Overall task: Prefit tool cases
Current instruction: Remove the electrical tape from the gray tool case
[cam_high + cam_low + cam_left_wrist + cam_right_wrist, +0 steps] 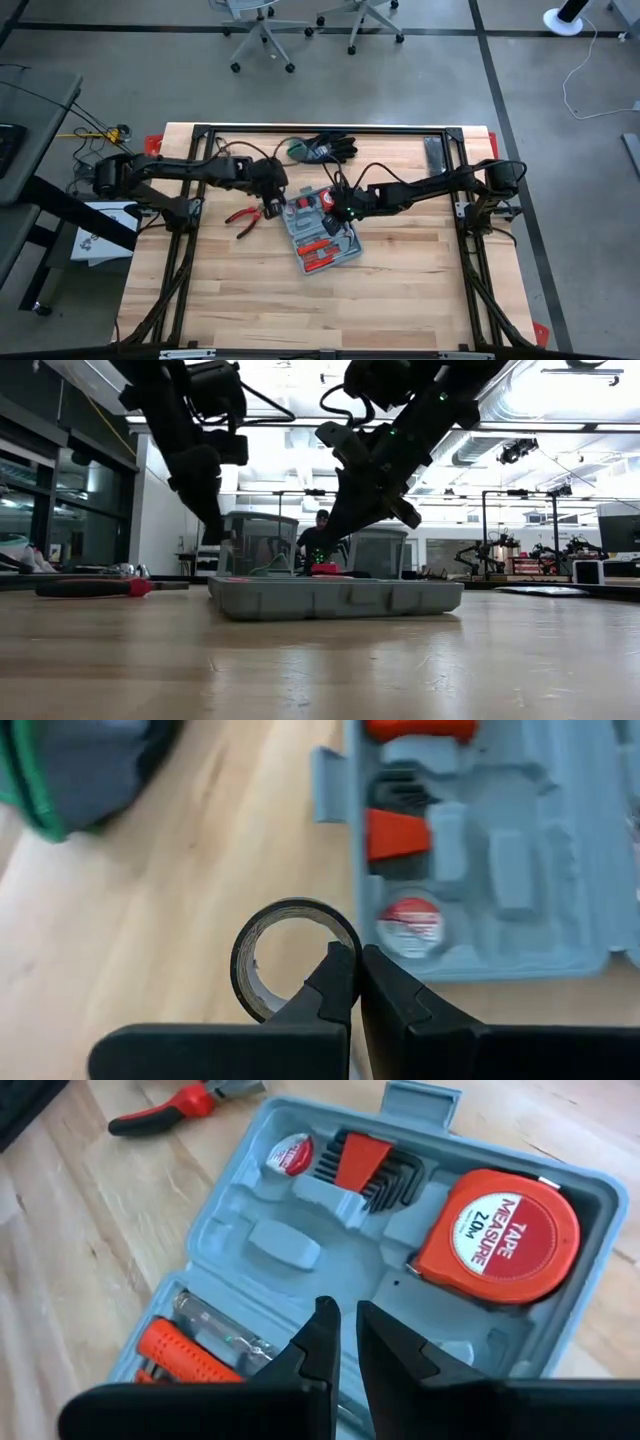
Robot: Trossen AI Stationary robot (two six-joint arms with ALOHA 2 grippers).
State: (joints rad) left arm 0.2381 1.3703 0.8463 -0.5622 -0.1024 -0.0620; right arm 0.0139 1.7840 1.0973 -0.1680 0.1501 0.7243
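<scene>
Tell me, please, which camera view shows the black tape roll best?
The left wrist view: the black tape roll stands large there, its open ring clear, pinched by the shut left pincer beside the grey-blue tool case. The high view shows only a small dark shape at that pincer. In the low and right wrist views I cannot find it.

I read "TAPE MEASURE" and "2.0M" on the red tape measure [497,1233] lying in the case [250,1240]. The small round label [288,1153] near it is too blurred for me to read.
</scene>
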